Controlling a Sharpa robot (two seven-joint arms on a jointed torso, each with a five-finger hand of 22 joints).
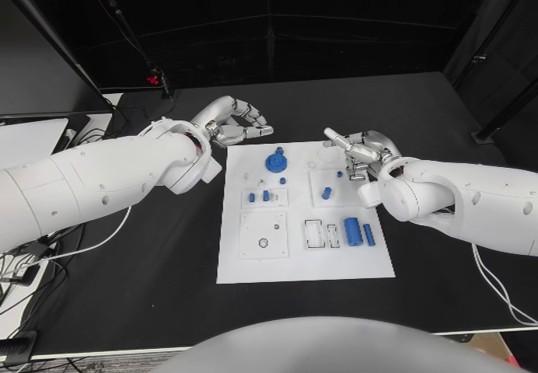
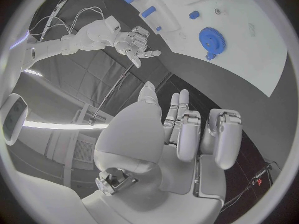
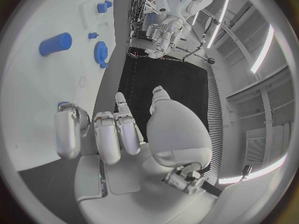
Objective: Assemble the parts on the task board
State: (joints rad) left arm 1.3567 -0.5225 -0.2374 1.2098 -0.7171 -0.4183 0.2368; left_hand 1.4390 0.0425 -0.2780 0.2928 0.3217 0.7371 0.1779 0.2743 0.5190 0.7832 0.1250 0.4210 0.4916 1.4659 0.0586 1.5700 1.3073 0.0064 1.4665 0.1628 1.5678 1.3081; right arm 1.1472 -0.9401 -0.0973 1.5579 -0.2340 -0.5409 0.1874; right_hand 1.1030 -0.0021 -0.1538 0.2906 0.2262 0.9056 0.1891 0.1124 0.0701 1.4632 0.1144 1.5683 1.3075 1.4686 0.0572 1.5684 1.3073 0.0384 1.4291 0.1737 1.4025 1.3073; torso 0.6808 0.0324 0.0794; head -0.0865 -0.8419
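Nothing is being held by the left hand (image 1: 233, 120) or right hand (image 1: 361, 151), fingers loosely curled; the blue gear (image 1: 276, 162) risks being knocked off the task board (image 1: 302, 260) by a careless reach.

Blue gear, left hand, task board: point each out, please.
blue gear (image 1: 274, 162), head view, middle of its toothed disc
left hand (image 1: 233, 123), head view, middle of the hand
task board (image 1: 302, 264), head view, bare white near edge

The black table (image 1: 146, 287) carries the white task board (image 1: 302, 260) at its middle.
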